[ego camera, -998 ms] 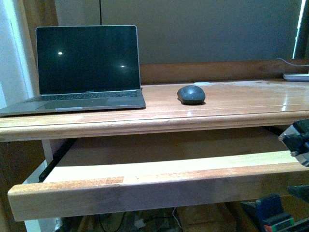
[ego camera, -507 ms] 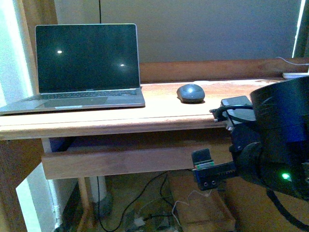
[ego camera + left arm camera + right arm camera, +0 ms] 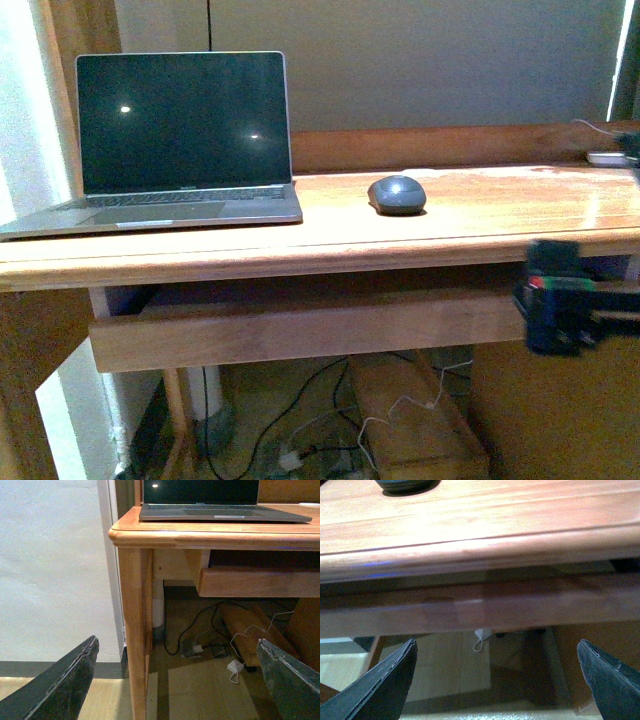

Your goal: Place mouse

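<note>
The dark grey oval mouse (image 3: 397, 194) lies on the wooden desk top (image 3: 480, 215), right of the laptop. Its near edge also shows in the right wrist view (image 3: 404, 485). My right gripper (image 3: 497, 680) is open and empty, low in front of the desk's front edge and below the mouse's level. It appears blurred at the right edge of the front view (image 3: 558, 298). My left gripper (image 3: 175, 680) is open and empty, around the height of the desk top, facing the desk's left leg (image 3: 135, 630).
An open laptop (image 3: 180, 140) with a dark screen stands on the left of the desk. The sliding drawer (image 3: 300, 335) sits pushed in under the top. Cables and a wooden box (image 3: 410, 420) lie on the floor beneath. A white item (image 3: 605, 157) sits at the far right.
The drawer, pulled out a second ago, now sits pushed in under the desk. My right arm, which filled the right of the view, has drawn back to the right edge.
</note>
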Available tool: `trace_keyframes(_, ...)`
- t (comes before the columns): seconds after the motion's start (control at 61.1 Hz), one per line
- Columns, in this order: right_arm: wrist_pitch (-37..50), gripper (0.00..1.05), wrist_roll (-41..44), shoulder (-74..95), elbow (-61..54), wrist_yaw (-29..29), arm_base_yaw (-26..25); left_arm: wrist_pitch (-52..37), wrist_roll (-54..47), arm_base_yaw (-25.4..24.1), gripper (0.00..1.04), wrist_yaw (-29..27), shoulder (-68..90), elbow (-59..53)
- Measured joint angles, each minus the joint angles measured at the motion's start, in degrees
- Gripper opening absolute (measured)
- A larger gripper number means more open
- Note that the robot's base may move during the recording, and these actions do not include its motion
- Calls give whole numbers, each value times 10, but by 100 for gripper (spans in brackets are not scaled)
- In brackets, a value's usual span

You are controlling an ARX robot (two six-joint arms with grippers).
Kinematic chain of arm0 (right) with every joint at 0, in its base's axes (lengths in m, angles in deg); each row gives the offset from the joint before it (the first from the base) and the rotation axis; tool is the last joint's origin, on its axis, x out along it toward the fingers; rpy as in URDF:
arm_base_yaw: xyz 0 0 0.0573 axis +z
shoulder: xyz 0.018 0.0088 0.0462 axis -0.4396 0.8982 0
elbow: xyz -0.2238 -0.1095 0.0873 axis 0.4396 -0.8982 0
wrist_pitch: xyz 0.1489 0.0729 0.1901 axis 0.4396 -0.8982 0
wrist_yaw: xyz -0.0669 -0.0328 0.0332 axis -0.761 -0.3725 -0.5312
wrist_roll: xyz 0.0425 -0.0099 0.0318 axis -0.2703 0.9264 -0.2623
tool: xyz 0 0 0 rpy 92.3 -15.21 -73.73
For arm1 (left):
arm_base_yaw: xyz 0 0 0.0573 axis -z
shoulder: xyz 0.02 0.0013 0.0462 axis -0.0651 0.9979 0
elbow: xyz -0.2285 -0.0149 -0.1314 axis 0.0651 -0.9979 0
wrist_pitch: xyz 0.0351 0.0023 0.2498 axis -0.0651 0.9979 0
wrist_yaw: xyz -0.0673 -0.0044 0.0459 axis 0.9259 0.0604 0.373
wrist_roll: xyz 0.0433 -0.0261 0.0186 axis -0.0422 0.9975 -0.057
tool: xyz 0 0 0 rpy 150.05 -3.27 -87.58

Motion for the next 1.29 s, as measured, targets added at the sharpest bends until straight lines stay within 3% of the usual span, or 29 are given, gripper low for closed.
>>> trace_keyframes(0.229,-98,97,-73,-258,-170,12,2,0,0,0,97,0,0,0)
trace_keyframes(0.425,-225,96,-155,-539,-262,-47,82,0,0,0,97,0,0,0)
trace_keyframes(0.474,-167,88,-107,-568,-296,-92,85,0,0,0,97,0,0,0)
trace_keyframes(0.523,-133,80,-48,-591,-317,-101,73,0,0,0,97,0,0,0)
trace_keyframes(0.638,-139,59,49,-641,-332,-73,38,0,0,0,97,0,0,0)
trace_keyframes(0.72,-215,45,73,-706,-334,-54,21,0,0,0,97,0,0,0)
trace_keyframes(0.916,-241,13,91,-746,-334,-5,-32,0,0,0,97,0,0,0)
trace_keyframes(0.981,-248,2,97,-753,-334,57,-72,0,0,0,97,0,0,0)
trace_keyframes(1.063,-249,3,97,-756,-334,81,-120,0,0,0,97,0,0,0)
trace_keyframes(1.21,-250,3,97,-757,-334,89,-128,0,0,0,97,0,0,0)
trace_keyframes(1.292,-250,16,98,-757,-334,89,-129,0,0,0,97,0,0,0)
